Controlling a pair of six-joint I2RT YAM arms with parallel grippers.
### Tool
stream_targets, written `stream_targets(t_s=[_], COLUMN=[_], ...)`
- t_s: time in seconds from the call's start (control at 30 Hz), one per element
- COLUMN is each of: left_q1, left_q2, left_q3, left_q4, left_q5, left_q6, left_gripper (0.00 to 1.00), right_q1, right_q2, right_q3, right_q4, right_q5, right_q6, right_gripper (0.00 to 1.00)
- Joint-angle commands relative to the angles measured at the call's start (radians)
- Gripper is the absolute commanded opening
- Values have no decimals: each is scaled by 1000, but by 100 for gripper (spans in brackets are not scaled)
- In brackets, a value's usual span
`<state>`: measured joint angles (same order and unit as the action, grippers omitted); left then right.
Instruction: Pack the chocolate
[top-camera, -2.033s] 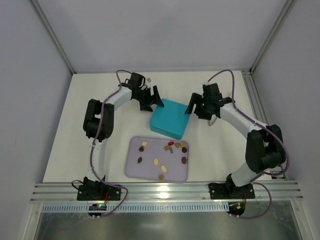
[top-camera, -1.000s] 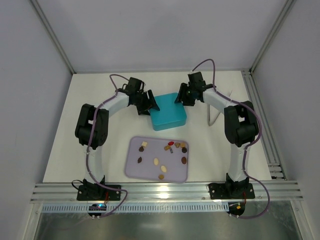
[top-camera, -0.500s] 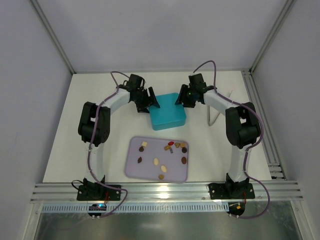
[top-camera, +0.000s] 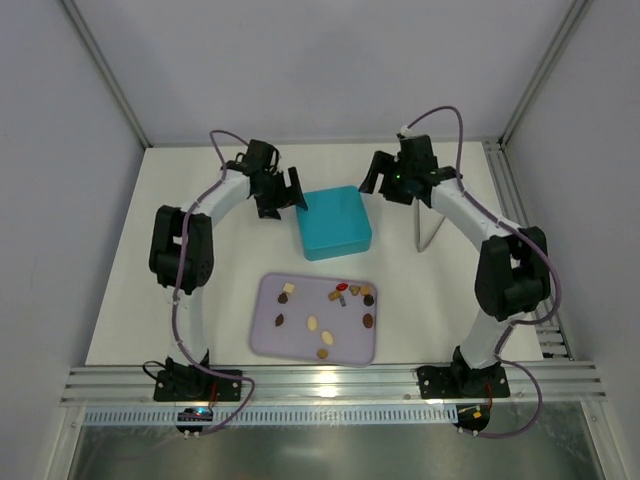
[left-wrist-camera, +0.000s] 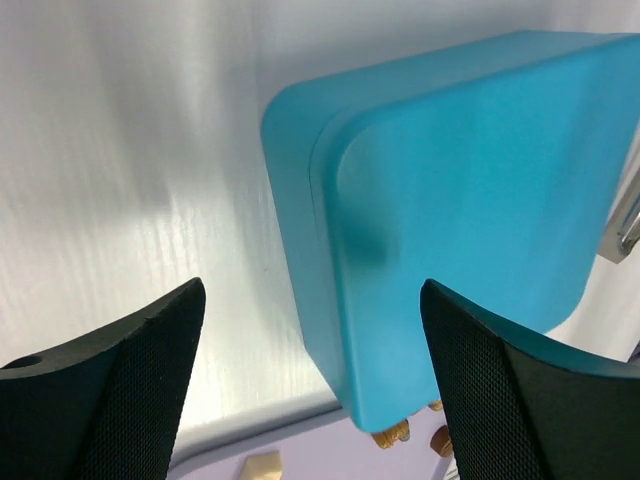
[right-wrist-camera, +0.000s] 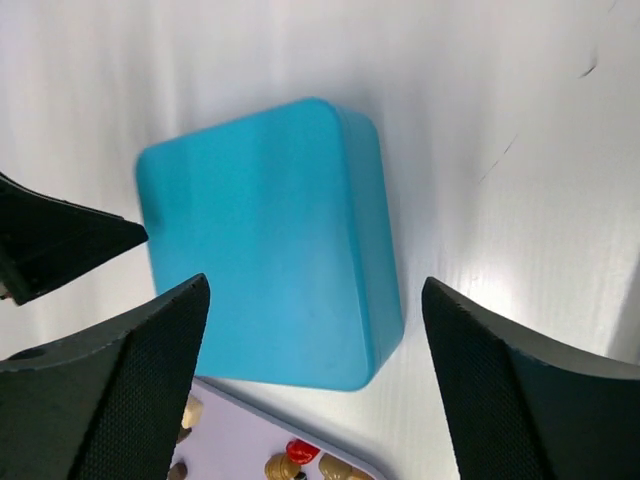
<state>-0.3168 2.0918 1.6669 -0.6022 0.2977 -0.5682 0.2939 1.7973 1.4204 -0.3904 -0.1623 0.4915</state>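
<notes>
Several small chocolates (top-camera: 340, 293), dark brown, tan, cream and one red, lie loose on a lavender tray (top-camera: 268, 338). A closed teal box (top-camera: 334, 222) sits just behind the tray. My left gripper (top-camera: 292, 196) is open and empty, just off the box's left side. My right gripper (top-camera: 376, 182) is open and empty, off the box's back right corner. The left wrist view shows the box (left-wrist-camera: 470, 200) between my open fingers (left-wrist-camera: 110, 390), with the tray edge (left-wrist-camera: 300, 455) and tan chocolates (left-wrist-camera: 390, 435) below. The right wrist view shows the box (right-wrist-camera: 265, 250) and the red chocolate (right-wrist-camera: 302, 452).
A thin metal bracket (top-camera: 425, 230) stands right of the box. Aluminium rails (top-camera: 330, 380) run along the table's near edge. Grey enclosure walls surround the white table (top-camera: 130, 300).
The box was shifted back and turned between my two grippers. Both grippers have since drawn away from its sides, the left one leftward, the right one back and right.
</notes>
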Motion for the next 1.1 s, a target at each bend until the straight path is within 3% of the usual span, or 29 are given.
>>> stream_targets(t_s=[0.0, 0.07, 0.27, 0.57, 0.77, 1.07], left_q1=[8, 8, 7, 7, 5, 7], left_q2=[-175, -266, -522, -901, -1013, -1052], left_q3=[22, -34, -211, -430, -536, -576], left_q4=[-50, -51, -51, -84, -32, 18], left_q5=[-57, -69, -89, -123, -144, -132], left_q6=[62, 71, 100, 197, 209, 208], left_gripper=[86, 87, 87, 88, 89, 89], right_q1=[-33, -47, -67, -68, -68, -67], right_q2=[-191, -297, -577, -838, -934, -960], right_q3=[-12, -84, -221, -412, -500, -502], right_q4=[44, 67, 64, 1, 2, -4], right_q5=[35, 46, 112, 233, 241, 263], right_q6=[-50, -57, -79, -67, -59, -70], right_gripper=[88, 99, 100, 100, 100, 100])
